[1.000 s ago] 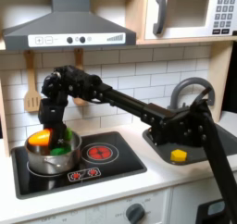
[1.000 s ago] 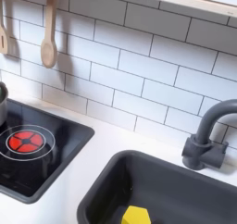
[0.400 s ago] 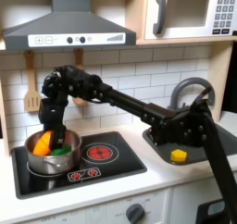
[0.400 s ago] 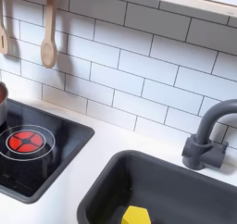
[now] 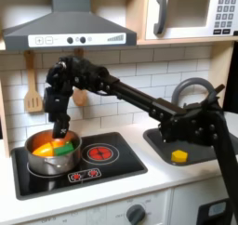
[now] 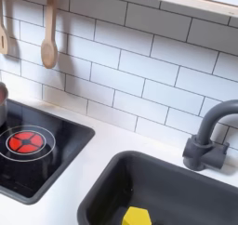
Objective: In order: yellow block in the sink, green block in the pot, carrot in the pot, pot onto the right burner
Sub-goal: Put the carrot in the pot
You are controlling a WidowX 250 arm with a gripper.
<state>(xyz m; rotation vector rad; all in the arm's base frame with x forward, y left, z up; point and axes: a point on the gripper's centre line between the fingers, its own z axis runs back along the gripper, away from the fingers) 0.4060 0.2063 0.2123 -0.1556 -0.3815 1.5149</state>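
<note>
A toy kitchen, mid-chore: in the first exterior view the robot's black arm stretches from the lower right of the frame across to the left, its gripper (image 5: 61, 128) poised just above the pot (image 5: 51, 155) at lower left. The fingers blur into the dark wrist, so I cannot tell whether they are parted or closed; nothing appears to hang from them.

The pot, a shiny silver pan with low sides, sits on the stovetop's (image 5: 112, 170) burner at the first exterior view's left. Inside it lie the carrot (image 5: 43, 149), a patch of orange toward the pot's left side, and the green block (image 5: 63, 148) touching it on the right. Both rest below the rim, which suggests the dropping steps are done.

At the right of the frame, the yellow block (image 5: 179, 156) lies in the dark grey sink (image 5: 216, 146), under the arched faucet (image 5: 192, 91). In the second exterior view the same cube (image 6: 136, 217) peeks up at the bottom edge, on the basin floor.

The red burner (image 5: 99, 153) beside the pot stands bare, also visible at the left of the second exterior view (image 6: 24, 141). By my reading, only the slide remains, and the arm hangs where it could press the pot's rim and push it across.
</note>
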